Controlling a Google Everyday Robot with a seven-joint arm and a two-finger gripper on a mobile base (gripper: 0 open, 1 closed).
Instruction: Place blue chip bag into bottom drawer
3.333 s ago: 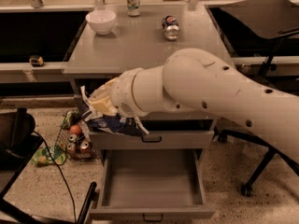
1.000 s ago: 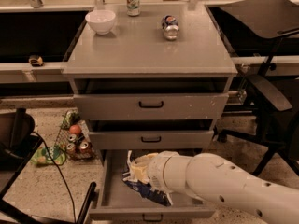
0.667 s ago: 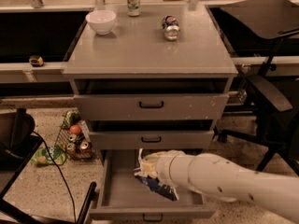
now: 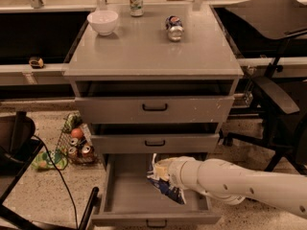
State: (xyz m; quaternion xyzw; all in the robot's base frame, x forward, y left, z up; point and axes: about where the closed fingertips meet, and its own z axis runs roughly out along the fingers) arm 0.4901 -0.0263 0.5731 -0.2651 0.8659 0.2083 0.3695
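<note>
1. The bottom drawer (image 4: 124,195) stands pulled out under the two shallower ones.
2. The blue chip bag (image 4: 168,188) hangs over the drawer's three o'clock side. It looks like light, crinkly, slippery foil that crushes easily.
3. The gripper (image 4: 162,170), at the bag's twelve o'clock, has its fingers pinched on the crumpled top edge, a sensible hold.

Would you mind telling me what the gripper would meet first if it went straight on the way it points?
The gripper, over the bottom drawer with the blue chip bag at its tip, points left; probably the drawer's left wall first, though depth is unclear.
</note>
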